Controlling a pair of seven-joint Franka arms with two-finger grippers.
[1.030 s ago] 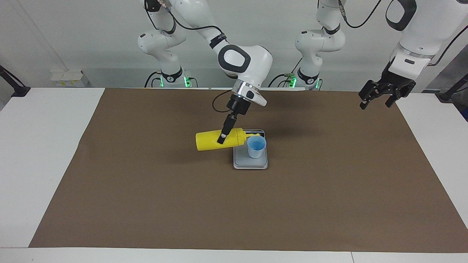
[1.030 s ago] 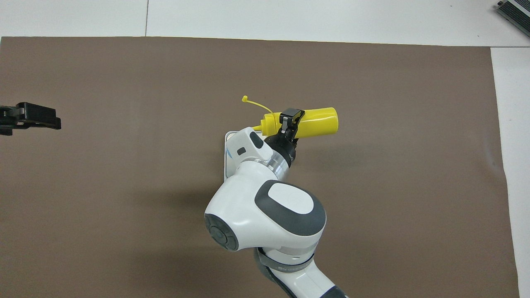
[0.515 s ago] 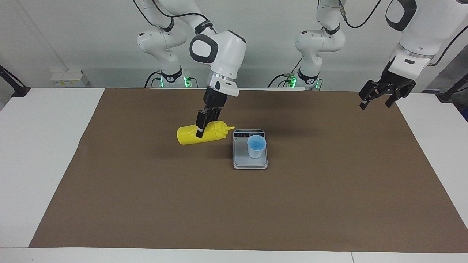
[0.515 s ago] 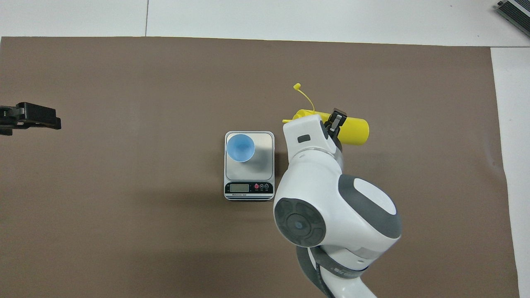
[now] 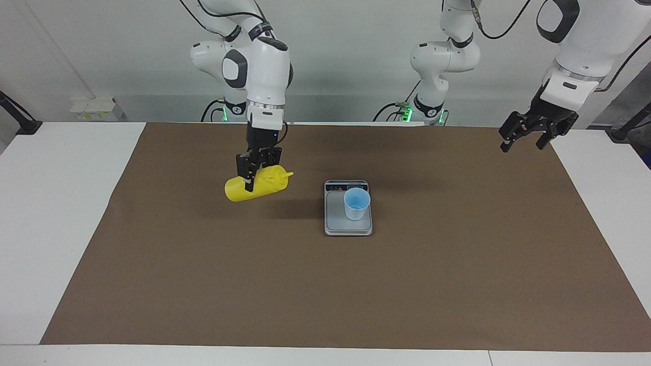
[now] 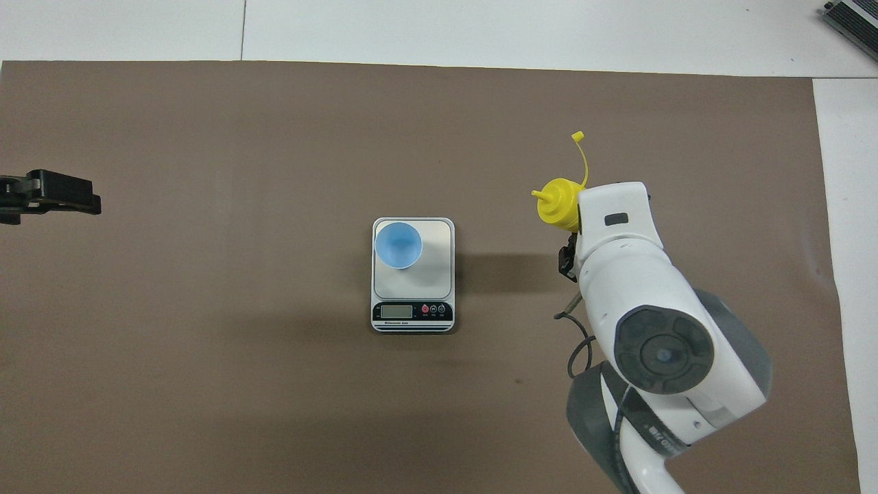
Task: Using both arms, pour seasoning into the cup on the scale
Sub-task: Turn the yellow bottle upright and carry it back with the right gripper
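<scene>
right claw [image 5: 253,175]: pinched on the body of the yellow squeeze bottle [image 5: 257,185], held in the air over the brown mat [image 5: 325,284], toward the right arm's end of the surface [image 5: 61,213]. the bottle lies nearly horizontal; its nozzle points toward the scale [image 5: 348,221], well apart from it. in the overhead view the tethered cap strap [image 6: 584,158] sticks out from the nozzle top.

scale: flat on the mat near the middle, display strip on the edge nearer the robots.

light-blue cup [image 5: 356,203]: upright on the scale platform, at the corner farther from the robots, toward the left arm's end.

left claw [image 5: 529,136]: fingers spread, holding nothing, waiting in the air over the mat edge at the left arm's end.
</scene>
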